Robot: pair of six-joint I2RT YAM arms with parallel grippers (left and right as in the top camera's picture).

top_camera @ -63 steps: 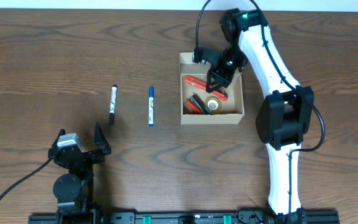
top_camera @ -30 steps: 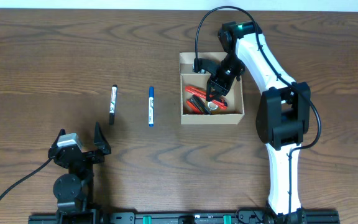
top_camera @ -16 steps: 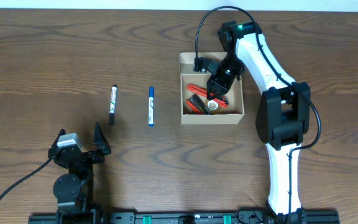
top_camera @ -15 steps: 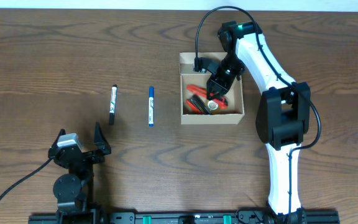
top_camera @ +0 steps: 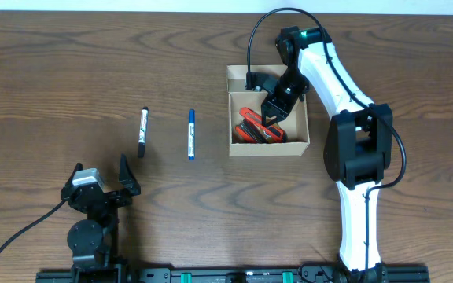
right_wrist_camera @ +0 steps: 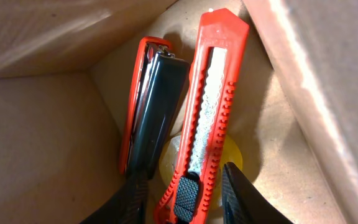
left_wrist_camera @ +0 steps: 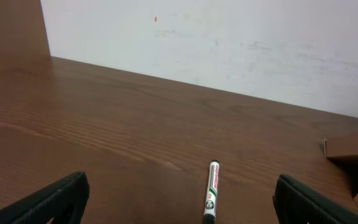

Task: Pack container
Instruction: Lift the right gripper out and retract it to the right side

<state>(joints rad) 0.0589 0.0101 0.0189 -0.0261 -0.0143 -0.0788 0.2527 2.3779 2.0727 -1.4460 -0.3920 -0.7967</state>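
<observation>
Here the container [top_camera: 267,149] sits on the dark wooden worktop [top_camera: 69,63], resting flat, its flap folded back at the far edge and its inside open to the overhead camera. Inside the container [right_wrist_camera: 36,143] a red box cutter [right_wrist_camera: 207,112] lies lengthwise beside a red-and-black stapler [right_wrist_camera: 154,106]. The two are side by side and close together, and the cutter rests partly over a pale yellow tape roll [right_wrist_camera: 169,155] on the container's floor.

The right tool [right_wrist_camera: 184,174] reaches down into the container from above. Its jaws are partly apart, one finger on each side of the cutter's ribbed handle end, with a gap showing on both sides, so it grips nothing. In the overhead view the right tool [top_camera: 272,118] hangs over the container's middle.

Well to the left of the container a blue marker [top_camera: 191,134] lies on the worktop, and a black marker [top_camera: 142,132] lies farther left, roughly parallel to it.

Farthest from the container, toward the near left, the left tool [top_camera: 101,171] rests with its jaws spread wide and holds nothing.
</observation>
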